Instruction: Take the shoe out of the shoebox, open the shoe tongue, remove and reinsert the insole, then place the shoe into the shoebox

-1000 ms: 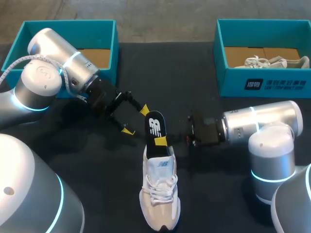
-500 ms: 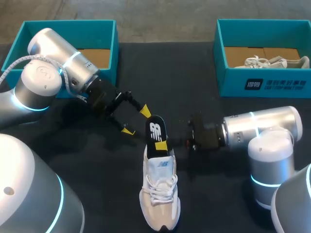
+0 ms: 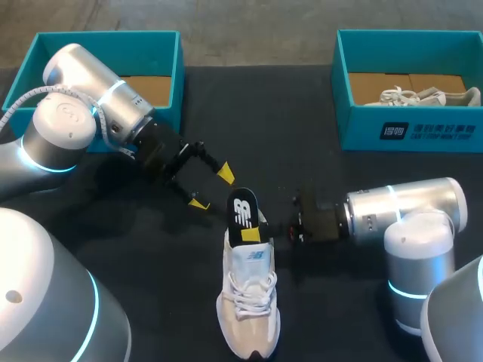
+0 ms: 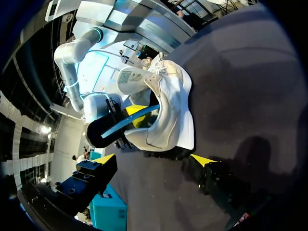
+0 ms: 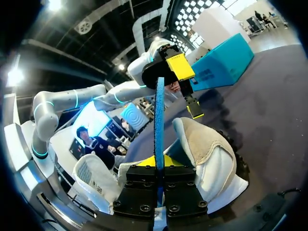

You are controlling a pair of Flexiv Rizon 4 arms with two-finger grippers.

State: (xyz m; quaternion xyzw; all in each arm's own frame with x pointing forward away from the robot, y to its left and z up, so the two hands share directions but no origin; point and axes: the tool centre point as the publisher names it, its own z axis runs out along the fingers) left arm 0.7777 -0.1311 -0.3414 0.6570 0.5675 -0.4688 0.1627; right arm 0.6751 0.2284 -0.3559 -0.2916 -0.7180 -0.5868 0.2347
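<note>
**Black insole pinched on edge at the shoe's heel**

Right arm [image 3: 400, 207] comes in from 3 o'clock and lies low and level over the dark table [image 3: 302, 113]. Right gripper [image 3: 256, 228] is closed narrowly on the insole [image 3: 242, 211], a yellow tip on each face. In the right wrist view the insole stands edge-on between the two fingers. Its lower end meets the heel opening of the shoe [image 3: 247, 302]; how far it goes in cannot be told.

Left arm [image 3: 113, 113] reaches in from 9 o'clock and slopes down toward the middle. Left gripper [image 3: 211, 188] is spread wide and grips nothing. It sits just beside the insole's upper end, at about 10 o'clock from the shoe's heel, apart from both.

The pale shoe lies on the table at 6 o'clock, sole down, with its toe toward 6 and its heel toward 12, outside both boxes.

At 10 o'clock the left shoebox [image 3: 162, 45] of teal card shows only its brown floor where the arm does not hide it. At 2 o'clock the right shoebox [image 3: 362, 136] holds a second white shoe [image 3: 423, 96] lying against its near wall.
</note>
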